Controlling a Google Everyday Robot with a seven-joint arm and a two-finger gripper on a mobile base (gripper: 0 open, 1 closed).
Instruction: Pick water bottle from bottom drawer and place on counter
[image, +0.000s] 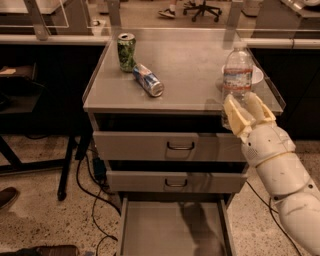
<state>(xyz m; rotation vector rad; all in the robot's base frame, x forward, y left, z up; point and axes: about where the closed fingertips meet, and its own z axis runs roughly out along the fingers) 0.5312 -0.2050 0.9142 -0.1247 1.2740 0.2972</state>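
Note:
The water bottle (237, 75) is clear with a white cap and a white-and-red label. My gripper (245, 112) is shut on its lower part and holds it upright at the counter's (195, 65) front right edge, in front of a white bowl. The bottom drawer (172, 227) is pulled open below, its grey floor bare.
A green can (126, 51) stands at the counter's back left. A blue-and-silver can (148, 80) lies on its side beside it. The white bowl (256, 75) sits at the right, partly behind the bottle. Two upper drawers (170, 147) are slightly open. Cables run on the floor at left.

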